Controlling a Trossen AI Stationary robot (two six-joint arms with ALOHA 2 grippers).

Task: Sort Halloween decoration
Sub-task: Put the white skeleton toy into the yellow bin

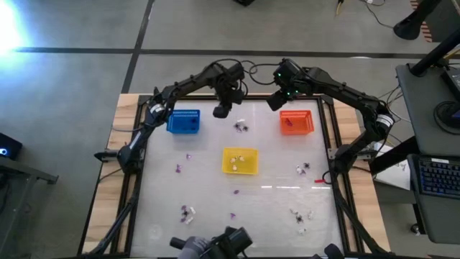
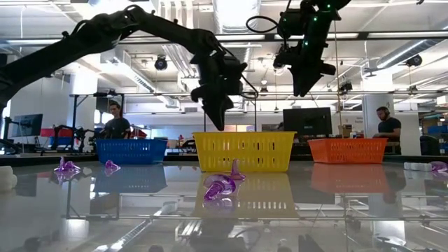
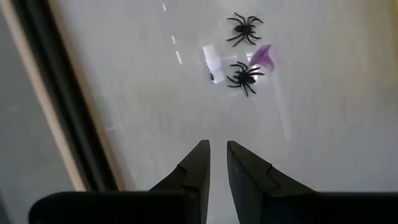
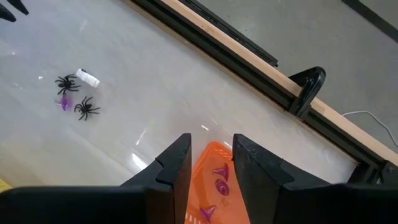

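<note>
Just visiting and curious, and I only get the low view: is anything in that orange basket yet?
Observer: Yes. The right wrist view looks down into the orange basket, and purple trinkets lie inside it.
Operator: And the arm that seems to hang over the yellow basket, what is it pointing at?
Observer: That is the left gripper. Ahead of it on the table, two black spiders, a white piece and a purple piece lie bunched together.
</note>
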